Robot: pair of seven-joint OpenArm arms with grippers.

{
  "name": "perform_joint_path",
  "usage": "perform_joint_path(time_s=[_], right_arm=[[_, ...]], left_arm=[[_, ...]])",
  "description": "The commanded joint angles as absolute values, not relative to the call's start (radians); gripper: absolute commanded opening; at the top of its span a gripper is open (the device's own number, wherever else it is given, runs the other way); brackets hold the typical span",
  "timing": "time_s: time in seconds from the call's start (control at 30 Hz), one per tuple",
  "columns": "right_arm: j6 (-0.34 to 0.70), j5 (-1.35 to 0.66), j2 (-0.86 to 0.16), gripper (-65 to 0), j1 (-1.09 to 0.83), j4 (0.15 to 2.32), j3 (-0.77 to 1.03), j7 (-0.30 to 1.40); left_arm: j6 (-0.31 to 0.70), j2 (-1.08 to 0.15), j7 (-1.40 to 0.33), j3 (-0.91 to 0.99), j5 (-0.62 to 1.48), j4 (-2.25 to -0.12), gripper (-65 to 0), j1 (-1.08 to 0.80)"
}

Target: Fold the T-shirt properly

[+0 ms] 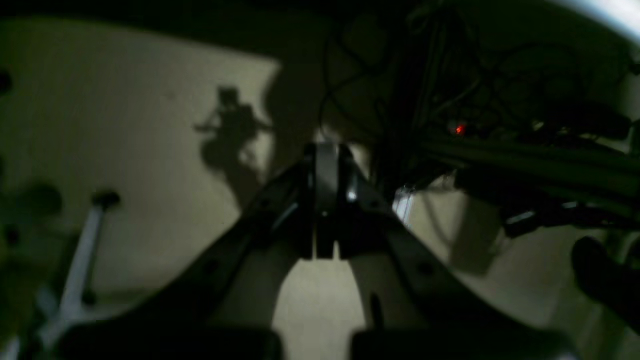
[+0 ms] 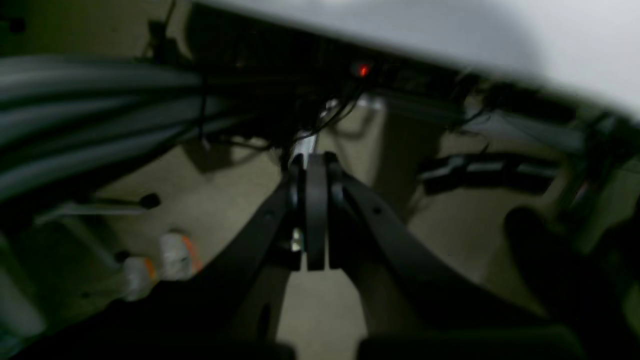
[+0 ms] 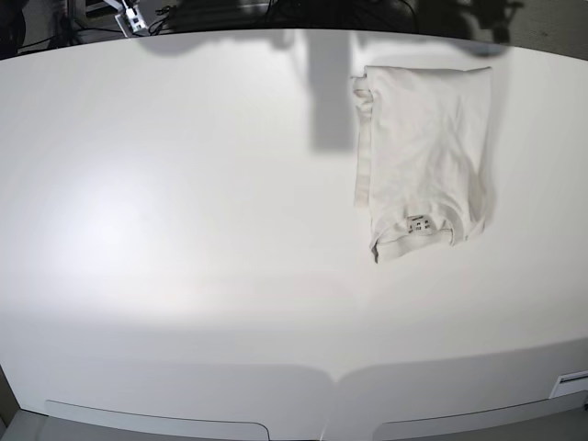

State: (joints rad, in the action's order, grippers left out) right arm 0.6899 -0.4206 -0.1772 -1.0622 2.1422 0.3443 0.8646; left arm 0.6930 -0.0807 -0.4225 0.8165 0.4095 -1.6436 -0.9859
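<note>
The off-white T-shirt [image 3: 423, 156] lies folded into a narrow rectangle on the white table [image 3: 184, 230], at the far right of the base view, its neck label toward the near end. Neither arm appears in the base view. In the left wrist view my left gripper [image 1: 326, 165] is shut, fingertips pressed together, nothing between them. My right gripper [image 2: 314, 172] in the right wrist view is shut the same way and holds nothing. Both wrist cameras look at dim floor and cables, not at the shirt.
Under the table edge run dark cables [image 2: 90, 120] and a red indicator light [image 2: 363, 70]. A light stand leg [image 1: 80, 270] rises at the left. White shoes with orange trim are on the floor. Equipment sits past the table's far edge [image 3: 119, 14].
</note>
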Motion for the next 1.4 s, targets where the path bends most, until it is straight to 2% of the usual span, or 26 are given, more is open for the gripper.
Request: perform_joint_path(time_s=[0.0,0.2,0.37,0.6,0.83,1.07,1.23,1.37], right_arm=[[0.698,-0.423,-0.18,-65.0,-1.083,2.122,0.347,0.853],[0.698,-0.344,-0.181,-65.0,-1.077,1.835,0.347,0.729],[0.698,-0.287,-0.22,-65.0,-1.015,1.609,0.345,0.662],[0.698,-0.249,-0.313,-65.0,-0.82,1.244,0.339,0.583],[0.698,-0.081,-0.4,-65.0,-0.602,0.818,0.234,0.34],[0.567,-0.029,-0.426,-65.0,-0.373,0.479,0.012,0.134],[0.446,-0.062,-0.375,-65.0,-0.247,0.376,-0.123,0.074],[0.426,-0.085,-0.321,-65.0,-0.184,0.344,-0.173,0.075]], left_arm=[[0.698,-0.087,-0.402,0.823,0.414,-1.615,-65.0,-1.008],[0.698,-0.106,-0.19,0.82,0.228,-1.343,-65.0,-0.984],[0.698,-0.154,-0.177,0.796,0.223,-1.15,-65.0,-0.919],[0.698,-0.17,-0.015,0.795,-0.005,-0.896,-65.0,-0.791],[0.698,-0.17,0.062,0.795,-0.18,-0.619,-65.0,-0.61],[0.569,-0.169,0.123,0.795,-0.213,-0.397,-65.0,-0.455],[0.533,-0.163,0.128,0.795,-0.213,-0.311,-65.0,-0.36],[0.494,-0.135,0.13,0.795,-0.218,-0.288,-65.0,-0.312]])
